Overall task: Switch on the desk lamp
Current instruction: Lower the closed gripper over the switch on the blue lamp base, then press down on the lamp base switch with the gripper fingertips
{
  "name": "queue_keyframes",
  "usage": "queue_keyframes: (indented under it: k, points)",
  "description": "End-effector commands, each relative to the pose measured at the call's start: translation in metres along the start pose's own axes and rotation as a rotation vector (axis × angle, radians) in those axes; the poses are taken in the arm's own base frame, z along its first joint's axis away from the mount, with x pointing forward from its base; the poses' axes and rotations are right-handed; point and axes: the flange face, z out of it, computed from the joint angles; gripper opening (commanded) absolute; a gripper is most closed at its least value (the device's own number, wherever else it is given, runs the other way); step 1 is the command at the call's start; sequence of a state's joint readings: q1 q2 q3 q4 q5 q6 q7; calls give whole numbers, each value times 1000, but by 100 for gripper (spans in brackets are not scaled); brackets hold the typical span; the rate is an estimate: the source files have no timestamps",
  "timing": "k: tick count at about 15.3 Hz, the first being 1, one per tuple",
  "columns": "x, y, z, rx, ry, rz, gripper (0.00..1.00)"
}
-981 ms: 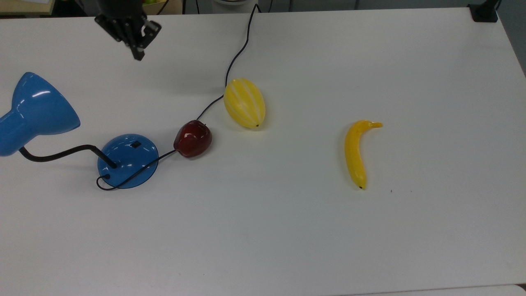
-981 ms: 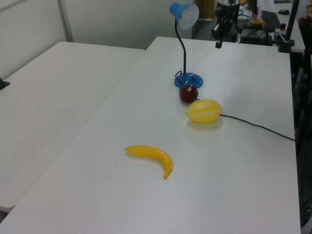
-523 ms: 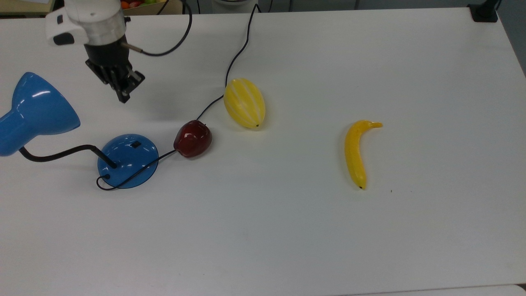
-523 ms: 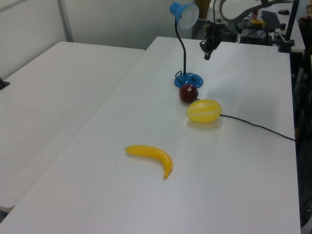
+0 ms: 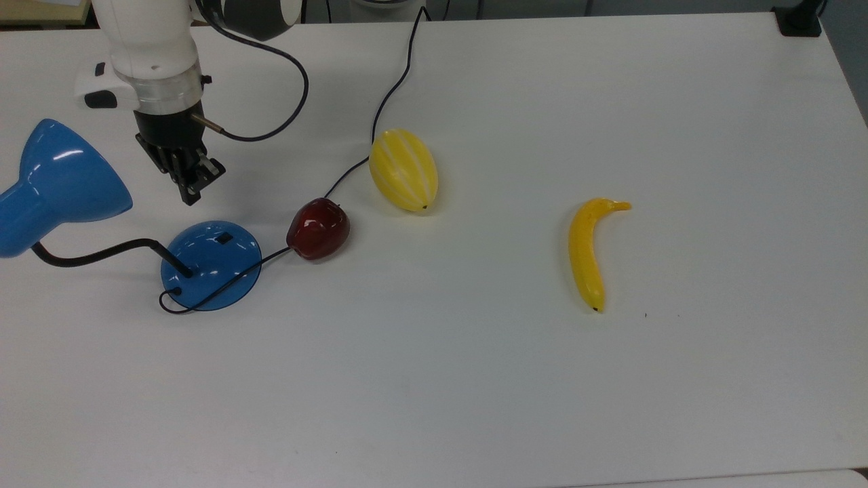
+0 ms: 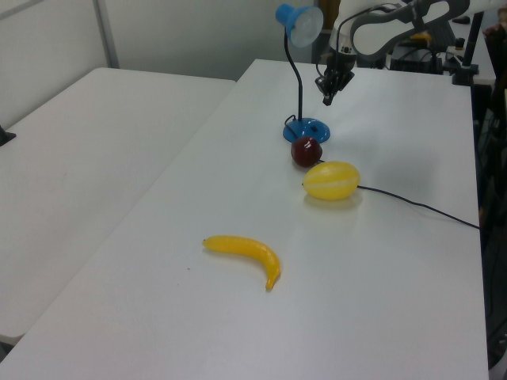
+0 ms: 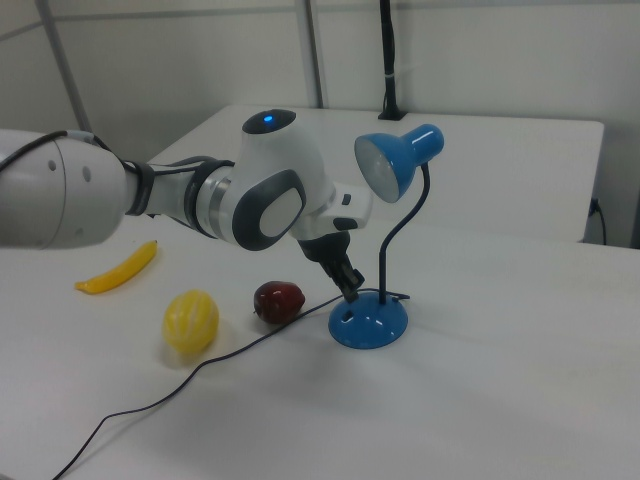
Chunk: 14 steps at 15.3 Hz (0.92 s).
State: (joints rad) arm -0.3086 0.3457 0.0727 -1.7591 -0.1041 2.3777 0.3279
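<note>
Standing at the near end as the left view has it, the closest thing is a curved yellow plastic banana (image 6: 244, 253), alone on the white table (image 6: 380, 301). Farther on sit a yellow striped melon-shaped fruit (image 6: 331, 180) and a glossy dark red apple (image 6: 306, 150), with the lamp's black cord (image 6: 420, 206) running under or just beside both, away to the left view's right. Just past the apple stands the glossy blue desk lamp (image 5: 210, 266), its round domed base flat on the table, its black bendy neck rising to a cone shade that looks unlit. A small black switch (image 5: 224, 238) sits on the dome, on the side facing the arm, which I judge is why the robot comes from there. The black two-finger gripper (image 5: 192, 191) hangs tips down, above and just short of the base, not touching; its fingers look drawn together into one narrow point, suited to poking a switch. Compared with a second ago, it has travelled from the table's far edge down towards the lamp, while fruit and lamp have stayed put.
</note>
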Motion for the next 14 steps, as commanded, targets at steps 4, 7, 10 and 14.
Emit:
queue_keyframes:
  k: [4, 7, 10, 14]
  points:
    - [-1, -12, 23, -42, 35, 12, 0]
    - [-2, -13, 28, -44, 35, 6, 0]
    - [-7, -20, 40, -51, 19, -12, 0]
    - [-11, -24, 52, -60, 5, -15, 0]
